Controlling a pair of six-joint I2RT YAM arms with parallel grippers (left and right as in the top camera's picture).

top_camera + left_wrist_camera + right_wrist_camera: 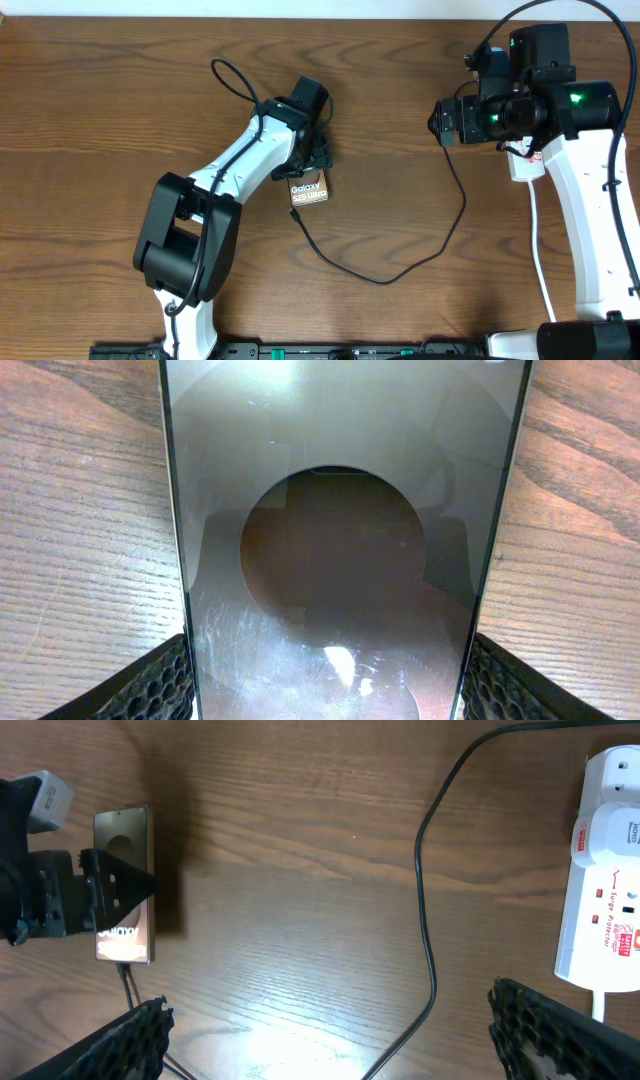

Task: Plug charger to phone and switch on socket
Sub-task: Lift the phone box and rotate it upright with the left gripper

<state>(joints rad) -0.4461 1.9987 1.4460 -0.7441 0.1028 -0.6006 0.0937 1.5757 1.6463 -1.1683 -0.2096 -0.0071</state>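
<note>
Showing the left tool [316, 160] clamped on the phone [309, 190] by its long edges, charger [440, 235] lying loose just off its lower edge, the right tool [330, 1025] spread wide and empty near the socket [610, 880], bare table [100, 100] between.

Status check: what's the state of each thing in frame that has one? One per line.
Left hand: shut on the phone.
Right hand: open, empty.
Phone: gripped at its sides, label side facing the overhead camera.
Charger cable: lying slack, tip not plugged in, just off the phone's bottom edge.
Power strip: switch position cannot be told.
</note>
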